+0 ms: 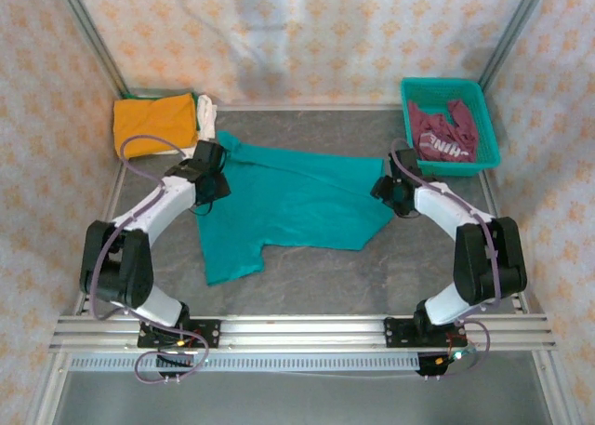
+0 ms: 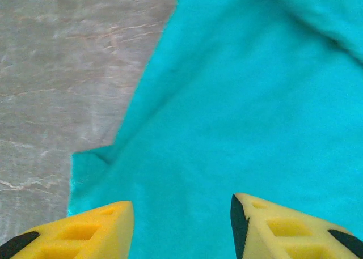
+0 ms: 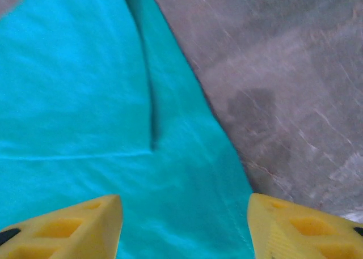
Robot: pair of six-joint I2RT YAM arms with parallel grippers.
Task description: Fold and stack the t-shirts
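Top view: we record bright, even, diffuse light; faint grey shadow on the back wall (image 1: 279, 44). Wrist views: we note the teal t-shirt (image 2: 238, 111) slightly soft-focused, pale sheen on the table (image 2: 51, 72), one dim shadow patch in the right view.

White arms (image 1: 156, 211) with black joints, purplish cables (image 1: 139, 138) and yellow jaws.

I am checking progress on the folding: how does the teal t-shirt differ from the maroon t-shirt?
The teal t-shirt lies spread out on the table; the maroon t-shirt lies crumpled in the basket. The teal one shows no lettering from above; the maroon one shows white letters. Neither is folded yet.
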